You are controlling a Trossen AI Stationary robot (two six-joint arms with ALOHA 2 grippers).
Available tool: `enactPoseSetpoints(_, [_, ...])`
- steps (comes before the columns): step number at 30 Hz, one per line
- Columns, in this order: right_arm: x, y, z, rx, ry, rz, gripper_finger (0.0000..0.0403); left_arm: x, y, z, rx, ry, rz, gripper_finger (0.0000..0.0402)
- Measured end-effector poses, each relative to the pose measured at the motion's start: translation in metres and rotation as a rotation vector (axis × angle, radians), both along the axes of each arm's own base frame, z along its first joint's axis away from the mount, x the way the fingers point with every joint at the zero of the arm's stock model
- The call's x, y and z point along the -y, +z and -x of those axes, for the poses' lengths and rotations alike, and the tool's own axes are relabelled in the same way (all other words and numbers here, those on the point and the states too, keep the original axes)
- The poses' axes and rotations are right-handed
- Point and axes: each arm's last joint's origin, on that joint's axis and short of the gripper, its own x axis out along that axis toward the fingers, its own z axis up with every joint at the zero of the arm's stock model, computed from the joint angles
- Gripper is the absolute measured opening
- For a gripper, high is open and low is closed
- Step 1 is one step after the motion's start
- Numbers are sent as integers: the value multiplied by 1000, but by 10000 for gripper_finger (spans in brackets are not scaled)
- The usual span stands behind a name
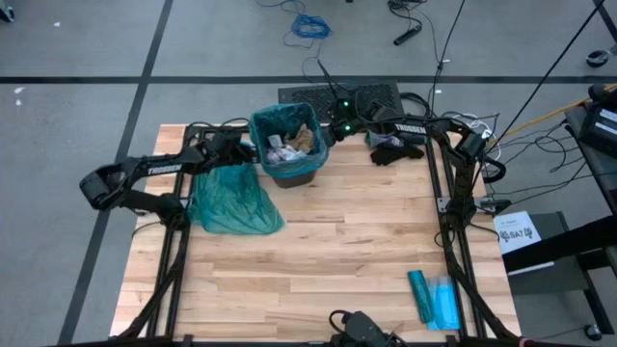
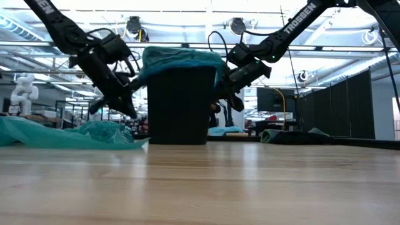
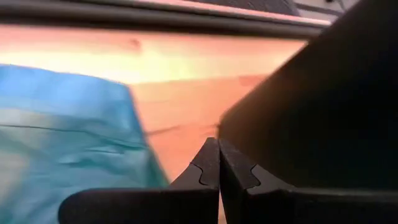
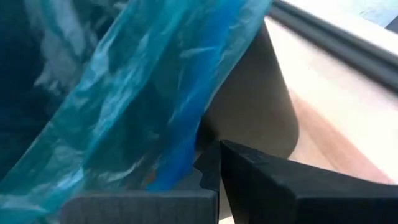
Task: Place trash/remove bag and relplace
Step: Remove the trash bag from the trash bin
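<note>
A black bin (image 1: 292, 173) stands at the table's far middle, lined with a teal bag (image 1: 258, 123) whose edge folds over the rim. Wads of brown and white paper trash (image 1: 294, 143) lie inside. My left gripper (image 1: 249, 151) is shut beside the bin's left wall (image 3: 298, 112), with nothing showing between its fingers (image 3: 218, 155). My right gripper (image 1: 335, 130) is at the bin's right side under the rim (image 2: 230, 94), shut on the liner. A second teal bag (image 1: 231, 202) lies crumpled on the table, left of the bin. My right gripper (image 4: 211, 177) pinches the liner's overhanging edge (image 4: 180, 155) between its two fingers, on the bin's right side just below the rim. It comes slanting down from the table's right. The film hangs down the bin's outer wall, and whether it is one layer or several cannot be told.
A black glove-like cloth (image 1: 395, 149) lies right of the bin near the far edge. A flat blue-teal plastic packet (image 1: 434, 299) sits at the near right corner. Bare wood (image 1: 337, 251) spreads across the table's middle and near side. Cables and a stand lie beyond the right edge.
</note>
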Motion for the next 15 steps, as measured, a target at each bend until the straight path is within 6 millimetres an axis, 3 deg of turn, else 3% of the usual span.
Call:
enactPoseSetpoints(7, [-23,2,-5,-52,82,-58,0,1,-2,-16,124,-155,20,0])
enactPoseSetpoints(15, [-53,19,6,-230,42,-21,0,16,2,-29,59,-323,70,0])
